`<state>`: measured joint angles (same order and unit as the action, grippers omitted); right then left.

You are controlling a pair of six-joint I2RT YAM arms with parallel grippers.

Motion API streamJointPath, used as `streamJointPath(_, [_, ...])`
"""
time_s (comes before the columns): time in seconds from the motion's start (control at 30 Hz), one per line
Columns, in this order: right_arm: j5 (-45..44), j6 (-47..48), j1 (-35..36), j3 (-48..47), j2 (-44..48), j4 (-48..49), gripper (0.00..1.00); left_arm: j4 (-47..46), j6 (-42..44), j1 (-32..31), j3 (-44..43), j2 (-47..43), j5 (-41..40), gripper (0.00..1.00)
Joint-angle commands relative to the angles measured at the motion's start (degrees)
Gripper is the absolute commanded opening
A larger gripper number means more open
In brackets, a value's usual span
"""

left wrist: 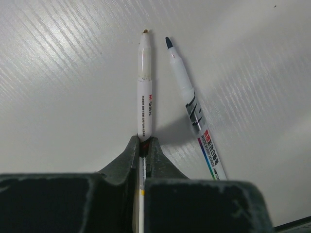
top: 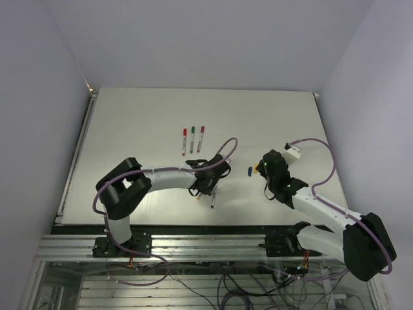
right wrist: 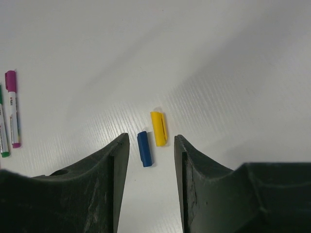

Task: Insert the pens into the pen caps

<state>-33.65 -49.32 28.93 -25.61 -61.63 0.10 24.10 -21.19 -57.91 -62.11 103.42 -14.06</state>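
White table with pens, pale walls

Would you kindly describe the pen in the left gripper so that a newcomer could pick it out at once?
On the white table, look just ahead of the left gripper, where two uncapped pens point away from it. The orange-tipped pen is the one clamped between the shut fingers; the blue-tipped pen beside it lies loose.

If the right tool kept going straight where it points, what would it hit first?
Probably the yellow cap, lying just ahead of the open right tool; the blue cap sits slightly beyond. Depth is hard to judge.
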Motion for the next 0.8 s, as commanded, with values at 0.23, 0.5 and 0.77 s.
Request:
streamJointPath(0.23, [0.19, 0.95, -0.29, -0.85, -2.18, -0.76, 0.41, -0.95, 1.60, -0.19, 3.36, -0.64, 3.44, 0.07])
streamJointPath(0.5, [2.77, 3.44, -0.29, -0.95, -5.20, 1.62, 0.37, -4.17, 1.55, 0.25, 3.08, -10.99, 1.56, 0.07])
streamJointPath(0.77, [2.10, 6.05, -0.29, -5.09, -12.32, 0.62, 0.37, -7.85, -0.73, 0.95, 6.20, -18.31, 1.26, 0.07])
